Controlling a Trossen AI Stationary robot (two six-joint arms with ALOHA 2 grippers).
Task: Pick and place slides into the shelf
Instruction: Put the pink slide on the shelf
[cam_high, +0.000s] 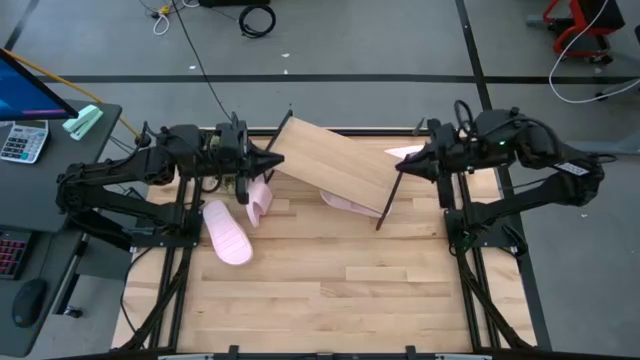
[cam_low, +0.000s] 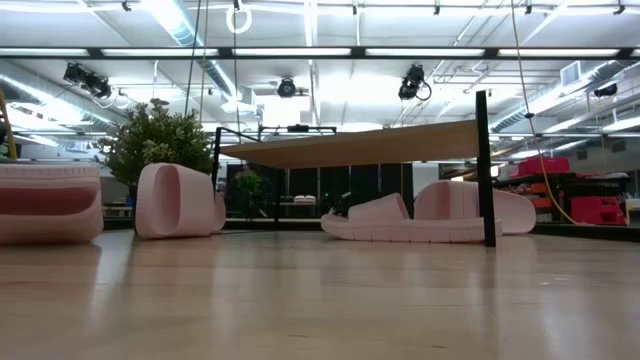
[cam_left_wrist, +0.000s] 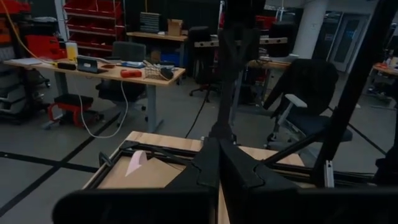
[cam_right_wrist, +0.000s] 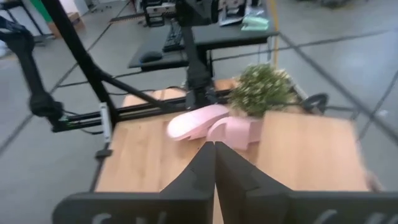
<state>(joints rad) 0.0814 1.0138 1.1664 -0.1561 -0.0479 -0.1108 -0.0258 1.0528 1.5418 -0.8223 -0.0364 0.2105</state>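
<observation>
The shelf (cam_high: 335, 165), a slanted light-wood board on black legs, stands askew at the table's far middle. One pink slide (cam_high: 227, 232) lies flat on the left, and a second (cam_high: 260, 200) stands on its side next to it. A third (cam_high: 345, 203) lies under the shelf. A fourth (cam_high: 405, 152) peeks out past the shelf's right end. My left gripper (cam_high: 278, 160) is shut and hovers at the shelf's left end. My right gripper (cam_high: 400, 168) is shut at the shelf's right end. In the low view the shelf (cam_low: 360, 148) roofs two slides (cam_low: 400, 220).
A small green plant (cam_right_wrist: 261, 90) stands near the left slides. Bare tabletop (cam_high: 330, 290) fills the near half. A side desk with a calculator (cam_high: 22, 140) sits off the table's left edge. The shelf's black leg (cam_low: 487, 170) stands in front of the slides under it.
</observation>
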